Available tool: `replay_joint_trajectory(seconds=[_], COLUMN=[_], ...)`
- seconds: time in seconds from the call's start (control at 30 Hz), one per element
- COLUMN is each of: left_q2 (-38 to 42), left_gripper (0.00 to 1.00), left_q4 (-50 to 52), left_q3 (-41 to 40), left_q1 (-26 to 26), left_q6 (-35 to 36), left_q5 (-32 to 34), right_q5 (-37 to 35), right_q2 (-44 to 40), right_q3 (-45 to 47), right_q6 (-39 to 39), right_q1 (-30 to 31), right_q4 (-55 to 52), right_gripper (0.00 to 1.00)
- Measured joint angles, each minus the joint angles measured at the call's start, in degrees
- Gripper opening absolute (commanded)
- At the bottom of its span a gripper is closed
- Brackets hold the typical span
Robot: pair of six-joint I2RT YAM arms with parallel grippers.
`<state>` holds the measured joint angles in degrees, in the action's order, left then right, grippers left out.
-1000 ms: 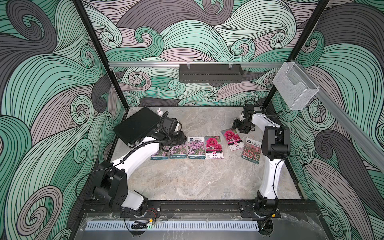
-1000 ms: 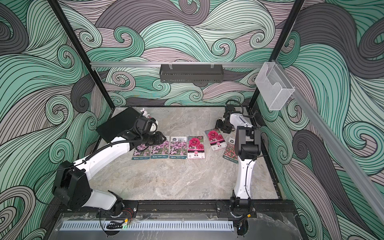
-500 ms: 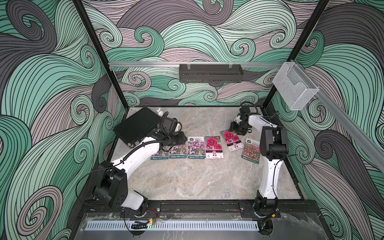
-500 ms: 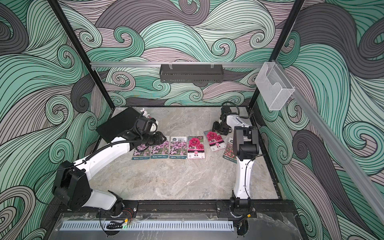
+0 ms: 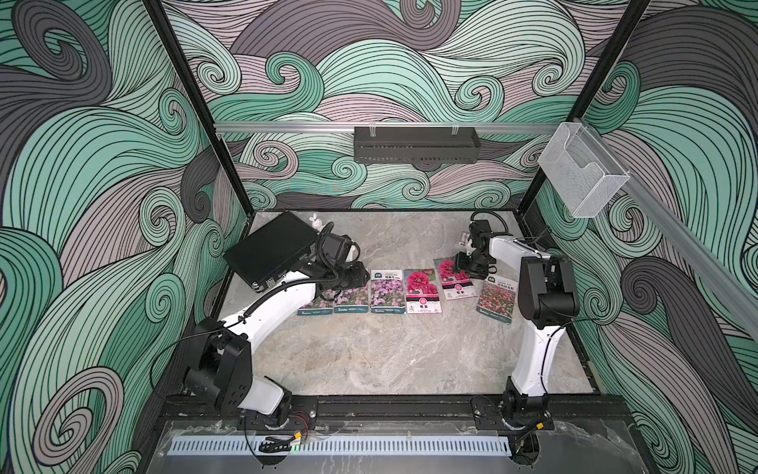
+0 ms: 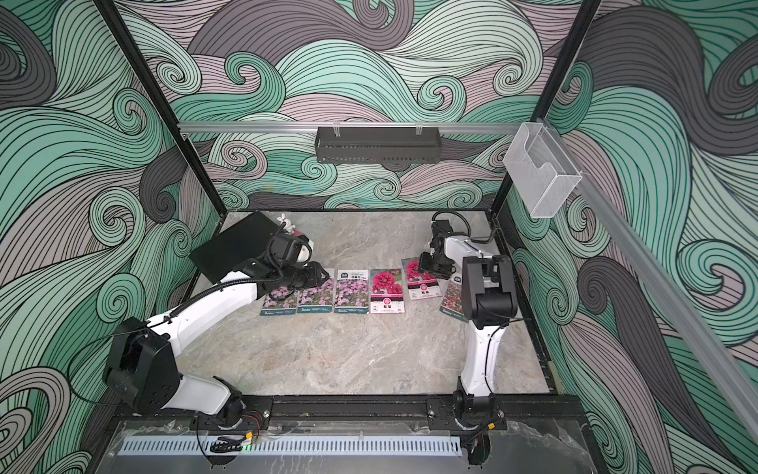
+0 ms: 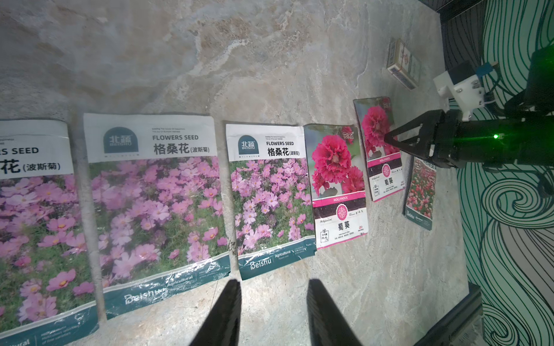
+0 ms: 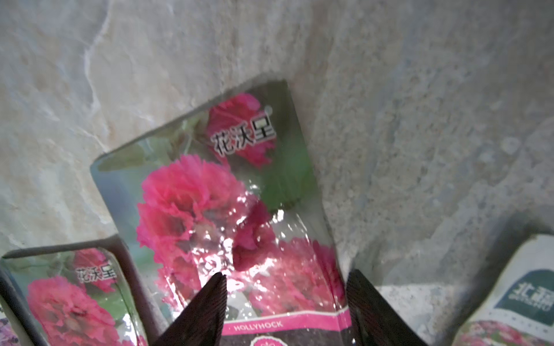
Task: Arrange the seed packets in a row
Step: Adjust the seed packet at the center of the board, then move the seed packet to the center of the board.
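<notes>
**Squaring the fifth packet into the row**

In both top views, four seed packets [image 5: 369, 297] lie edge to edge on the table [image 5: 369, 353]: three purple-pink packets [image 5: 387, 293] and the straight hollyhock packet [image 5: 422, 291]. The tilted hollyhock packet [image 5: 453, 287] lies just beside that one, set farther back and skewed. The right gripper [image 5: 463, 262] sits over its far half. The red-field packet [image 5: 496, 299] lies apart, by the right arm. The left gripper [image 5: 361, 277] hangs over the far edges of the leftmost packets.

In the left wrist view, the left gripper's fingers [image 7: 230, 302] stand apart with bare table between them, so it holds nothing. The right gripper [image 7: 389, 139] meets the bloom on the tilted hollyhock packet [image 7: 385, 167].

In the right wrist view, the right gripper's jaws are spread. One of its fingers [image 8: 209, 302] is over the packet's face and the other is at its edge. We cannot tell whether they press down.

We judge the step to be a slide and a turn. We should press lightly and draw the packet forward. We turn it until its long edges run parallel to its neighbour, stopping before they overlap. Glossy film may slip, so we go slowly and avoid nudging the finished row.
</notes>
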<state>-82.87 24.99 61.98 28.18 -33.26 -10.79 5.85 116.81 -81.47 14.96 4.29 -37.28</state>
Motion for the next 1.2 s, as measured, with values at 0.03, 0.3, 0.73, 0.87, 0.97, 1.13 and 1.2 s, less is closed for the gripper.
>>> replay_joint_trajectory(seconds=[0.03, 0.3, 0.73, 0.87, 0.97, 1.13, 1.2], left_q2=[0.0, 0.0, -0.31, -0.31, -0.31, -0.94, -1.29], left_gripper=[0.38, 0.39, 0.38, 0.38, 0.38, 0.38, 0.39], left_q4=[-0.09, -0.22, -0.15, -0.17, -0.17, -0.17, -0.15], left_q3=[0.0, 0.0, 0.0, 0.0, 0.0, 0.07, 0.07], left_q1=[0.07, 0.13, 0.13, 0.13, 0.13, 0.13, 0.13], left_q6=[0.0, 0.0, 0.0, 0.0, 0.0, 0.0, 0.0], left_q5=[0.0, 0.02, 0.07, 0.09, 0.13, 0.13, 0.13], right_q5=[-0.35, -0.52, 8.2, 9.57, 10.14, 10.78, 10.86], right_q2=[-0.59, -2.84, 13.97, 17.27, 17.62, 17.62, 17.62], right_q3=[0.7, -4.55, -26.1, -29.14, -29.66, -28.72, -27.32], right_q6=[0.11, 0.26, -1.09, -1.31, -1.31, -1.49, -1.57], right_q1=[0.04, 0.22, 0.37, 0.37, 0.37, 0.68, 0.9], right_q4=[-0.02, -3.15, -3.48, -3.98, -3.89, -3.67, -3.23], right_gripper=[0.65, 0.65, 0.66, 0.66, 0.66, 0.66, 0.66])
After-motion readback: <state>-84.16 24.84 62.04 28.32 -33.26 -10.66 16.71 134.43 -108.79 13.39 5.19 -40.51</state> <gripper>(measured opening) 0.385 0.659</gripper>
